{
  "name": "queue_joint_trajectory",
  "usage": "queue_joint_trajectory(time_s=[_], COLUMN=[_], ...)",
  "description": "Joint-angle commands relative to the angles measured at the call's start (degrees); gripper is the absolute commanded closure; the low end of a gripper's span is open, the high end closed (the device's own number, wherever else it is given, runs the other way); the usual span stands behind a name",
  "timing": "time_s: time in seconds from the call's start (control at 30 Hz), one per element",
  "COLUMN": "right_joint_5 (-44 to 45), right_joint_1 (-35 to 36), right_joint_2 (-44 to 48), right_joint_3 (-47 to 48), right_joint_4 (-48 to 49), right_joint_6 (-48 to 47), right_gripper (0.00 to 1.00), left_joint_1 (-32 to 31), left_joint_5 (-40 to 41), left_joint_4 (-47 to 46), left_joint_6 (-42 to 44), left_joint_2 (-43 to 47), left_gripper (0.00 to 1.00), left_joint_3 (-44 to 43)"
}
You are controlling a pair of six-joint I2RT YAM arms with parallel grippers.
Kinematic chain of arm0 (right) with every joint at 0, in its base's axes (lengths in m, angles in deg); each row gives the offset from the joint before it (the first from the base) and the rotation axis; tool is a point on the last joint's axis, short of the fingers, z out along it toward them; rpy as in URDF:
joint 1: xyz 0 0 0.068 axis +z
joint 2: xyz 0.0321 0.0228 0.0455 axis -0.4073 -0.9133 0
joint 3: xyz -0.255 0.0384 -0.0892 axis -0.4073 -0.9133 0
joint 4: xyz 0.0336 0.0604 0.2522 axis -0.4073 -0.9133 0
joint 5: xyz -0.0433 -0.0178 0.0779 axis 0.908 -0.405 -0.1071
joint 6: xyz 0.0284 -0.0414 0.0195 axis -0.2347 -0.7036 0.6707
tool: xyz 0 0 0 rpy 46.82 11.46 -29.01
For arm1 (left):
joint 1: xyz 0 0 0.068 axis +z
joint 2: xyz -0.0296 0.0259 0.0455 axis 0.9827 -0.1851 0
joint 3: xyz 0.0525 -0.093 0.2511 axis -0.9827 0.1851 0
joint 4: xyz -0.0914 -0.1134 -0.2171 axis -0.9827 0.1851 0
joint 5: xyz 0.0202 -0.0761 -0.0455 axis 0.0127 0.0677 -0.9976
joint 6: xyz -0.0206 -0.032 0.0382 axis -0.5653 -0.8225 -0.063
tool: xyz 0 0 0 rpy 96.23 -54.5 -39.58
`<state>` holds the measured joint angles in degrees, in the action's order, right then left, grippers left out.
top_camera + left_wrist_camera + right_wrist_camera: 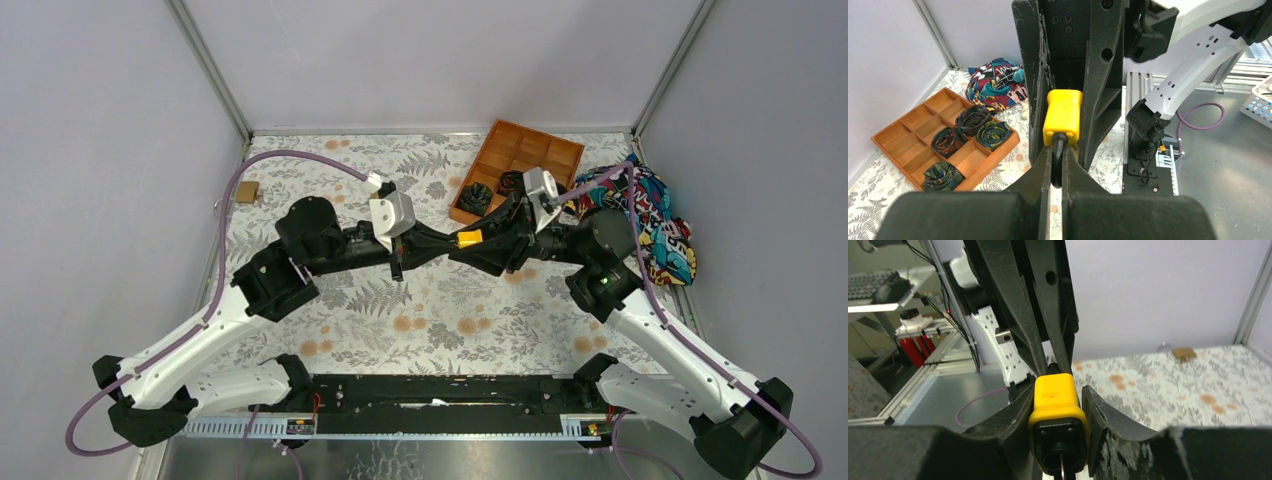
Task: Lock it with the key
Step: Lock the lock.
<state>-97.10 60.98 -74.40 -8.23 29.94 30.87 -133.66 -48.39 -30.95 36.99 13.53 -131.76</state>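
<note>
A yellow padlock (470,238) hangs above the middle of the table, between both grippers. My right gripper (487,240) is shut on the lock's yellow body (1057,400). Its black keyhole face points at the right wrist camera, and a thin metal key blade (1063,471) sticks out of it at the bottom edge. My left gripper (452,242) comes from the left. In the left wrist view this gripper (1057,157) is shut on the black shackle (1058,150) that comes out of the padlock (1063,117).
A wooden compartment tray (560,155) with rolled ties stands at the back right and also shows in the left wrist view (895,135). A colourful cloth (655,220) lies to its right. A small brown block (247,191) sits at the far left edge.
</note>
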Motion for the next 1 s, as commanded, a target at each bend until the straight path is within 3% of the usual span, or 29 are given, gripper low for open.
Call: queue_joint_trajectory(time_s=[0.0,0.13,0.2,0.43,0.67,0.73,0.83,0.97], right_joint_5=[-0.58,-0.13,0.84,5.64,11.65,12.18,9.23,7.62], right_joint_1=[2.96,2.92,2.9,2.9,2.94,2.89,2.95,3.0], right_joint_2=[-0.42,0.53,0.83,2.32,5.05,4.54,2.53,0.73], right_joint_3=[6.2,8.39,9.18,12.84,17.57,15.99,14.31,13.29], right_joint_4=[-24.41,-32.78,-36.55,-49.24,-64.98,-66.34,-64.72,-61.03], right_joint_6=[-10.74,-15.62,-17.69,-23.24,-34.84,-37.03,-37.44,-39.24], right_gripper=[0.99,0.81,0.67,0.02,0.01,0.07,0.25,0.27], left_joint_1=[1.98,3.91,4.06,4.19,4.99,5.16,5.3,5.39], left_joint_5=[-5.31,-4.85,-4.62,-2.67,-0.42,-0.85,-1.06,-2.15], left_joint_4=[-1.36,2.4,4.68,8.88,11.07,11.21,10.94,10.97], left_joint_6=[0.08,2.94,4.44,6.61,8.22,7.7,7.66,7.69], left_joint_2=[-1.92,-0.45,0.21,2.47,6.23,6.76,7.29,7.22], left_gripper=[1.0,1.0,1.0,1.0,1.0,1.0,1.0,1.0], left_joint_3=[2.87,3.01,3.43,6.09,8.52,8.94,9.6,9.14])
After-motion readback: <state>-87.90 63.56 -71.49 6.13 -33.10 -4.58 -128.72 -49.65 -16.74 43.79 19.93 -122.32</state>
